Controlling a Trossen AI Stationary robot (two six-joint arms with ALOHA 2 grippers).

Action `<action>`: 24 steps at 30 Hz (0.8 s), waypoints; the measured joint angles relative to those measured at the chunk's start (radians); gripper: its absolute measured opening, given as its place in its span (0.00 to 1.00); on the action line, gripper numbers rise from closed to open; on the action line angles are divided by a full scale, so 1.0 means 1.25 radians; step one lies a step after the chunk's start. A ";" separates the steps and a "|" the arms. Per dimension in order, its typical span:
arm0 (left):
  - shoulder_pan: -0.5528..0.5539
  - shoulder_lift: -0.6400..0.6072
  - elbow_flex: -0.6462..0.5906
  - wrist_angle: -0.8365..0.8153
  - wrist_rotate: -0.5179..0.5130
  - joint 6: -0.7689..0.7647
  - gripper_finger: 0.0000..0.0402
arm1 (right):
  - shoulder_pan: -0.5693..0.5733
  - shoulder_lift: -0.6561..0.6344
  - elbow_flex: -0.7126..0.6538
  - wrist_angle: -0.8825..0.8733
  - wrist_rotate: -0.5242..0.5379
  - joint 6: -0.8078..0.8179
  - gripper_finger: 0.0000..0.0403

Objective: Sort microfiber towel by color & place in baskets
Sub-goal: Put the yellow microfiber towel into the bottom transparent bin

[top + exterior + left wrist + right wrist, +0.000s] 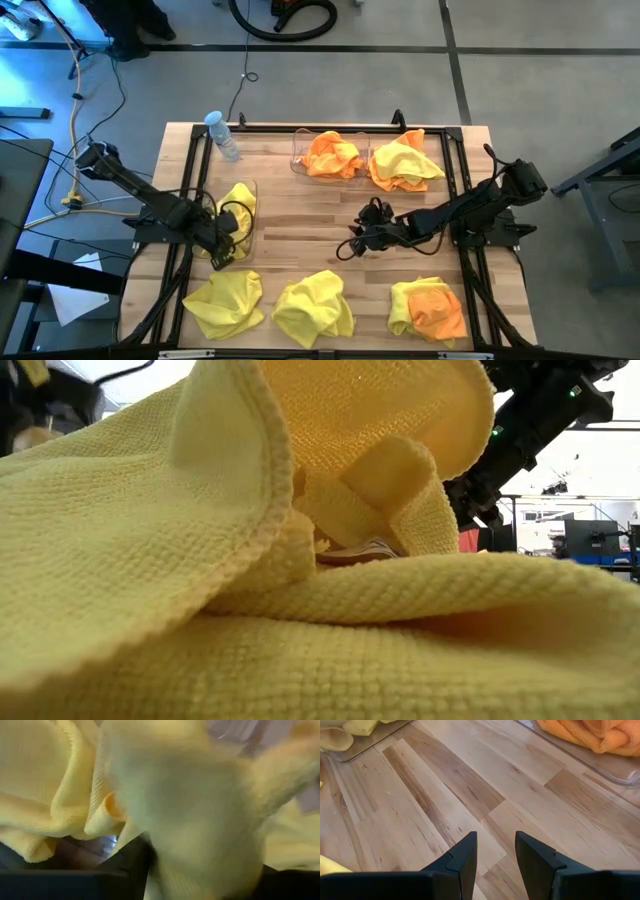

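Two baskets: one (240,215) holds a yellow towel (240,200), the other (320,160) an orange towel (333,155). Right gripper (495,852) jaws parted, empty; left gripper (222,250) jaws unclear

— Where is the left arm reaching?
— It is stretching in from the table's left edge, angling down, with the left gripper (222,250) hanging low near the left side. How its fingers stand cannot be made out.
— And the right arm?
— It is extending from the right edge toward the table's middle, the right gripper (495,851) hovering low, its fingers (465,855) standing apart and gripping nothing.
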 joint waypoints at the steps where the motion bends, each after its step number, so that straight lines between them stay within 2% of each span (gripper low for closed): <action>1: 0.000 -0.005 0.013 -0.013 -0.001 -0.008 0.38 | 0.000 0.000 0.000 0.000 0.000 0.000 0.32; 8: 0.000 -0.030 0.087 -0.121 -0.011 -0.046 0.39 | 0.000 0.000 0.000 0.000 0.000 -0.001 0.32; 13: 0.000 -0.035 0.089 -0.156 -0.100 -0.041 0.39 | 0.000 0.000 0.000 -0.001 0.000 -0.006 0.32; 15: 0.000 -0.034 0.074 -0.157 -0.140 -0.041 0.39 | 0.000 0.000 0.000 -0.001 0.000 -0.009 0.32; 19: 0.001 -0.027 0.014 -0.111 -0.139 -0.041 0.39 | 0.000 0.000 0.000 -0.001 0.000 -0.009 0.32; 24: 0.002 -0.024 -0.097 0.020 -0.054 -0.041 0.39 | 0.000 0.000 0.000 0.000 0.000 -0.009 0.32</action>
